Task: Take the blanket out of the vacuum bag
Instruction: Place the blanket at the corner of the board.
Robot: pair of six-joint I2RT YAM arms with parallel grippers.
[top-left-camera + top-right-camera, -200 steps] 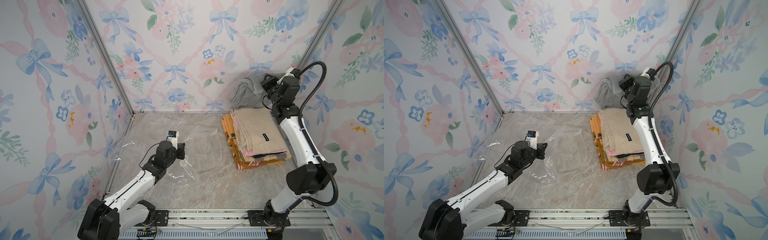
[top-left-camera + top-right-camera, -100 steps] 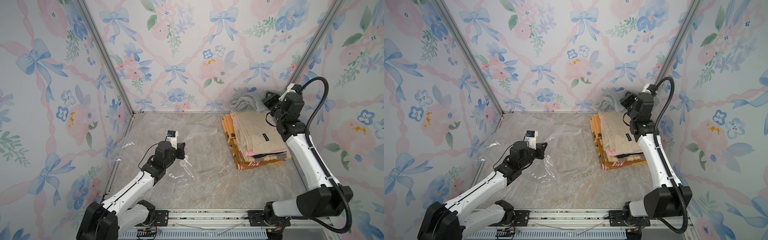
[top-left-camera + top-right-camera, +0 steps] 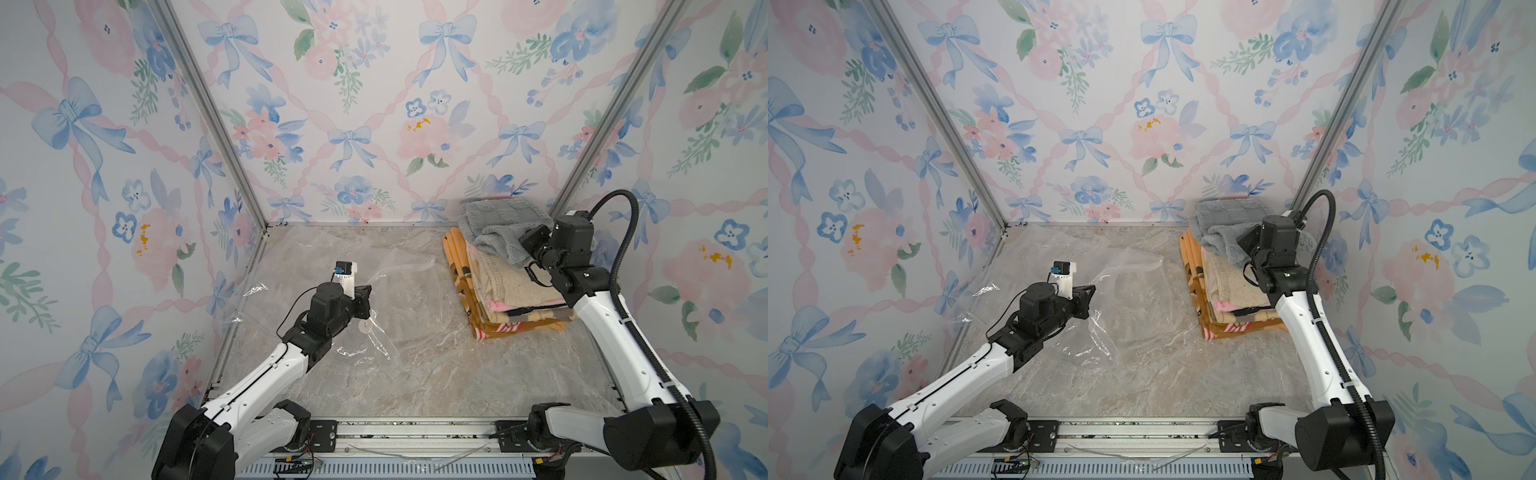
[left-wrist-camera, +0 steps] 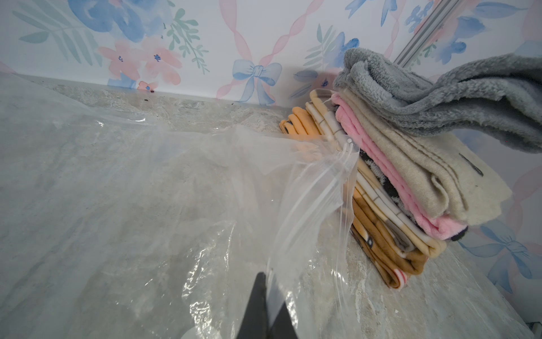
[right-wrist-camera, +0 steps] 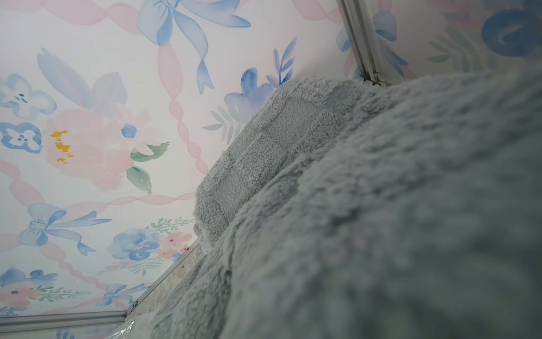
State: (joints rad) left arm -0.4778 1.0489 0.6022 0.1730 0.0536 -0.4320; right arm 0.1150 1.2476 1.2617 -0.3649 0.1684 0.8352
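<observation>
**Desk:** Where is the grey blanket (image 3: 494, 224)?

**Robot:** Out. The vacuum bag (image 3: 399, 286) is partly held up and empty; the blanket drapes over the stack (image 3: 511, 291). My right pincer (image 3: 527, 248) clenches its fleece, and my left pincer (image 3: 363, 297) pinches bag film.

**Desk:** Next?

**Robot:** Settle it squarely, I judge, then release. Only the left wrist view shows the zip edge (image 4: 347, 182); the right wrist view shows mostly fleece and wallpaper.

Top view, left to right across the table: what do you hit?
In a top view: left gripper → pile of folded blankets → right arm. The vacuum bag and gray blanket overlap these, so they are left out.
</observation>
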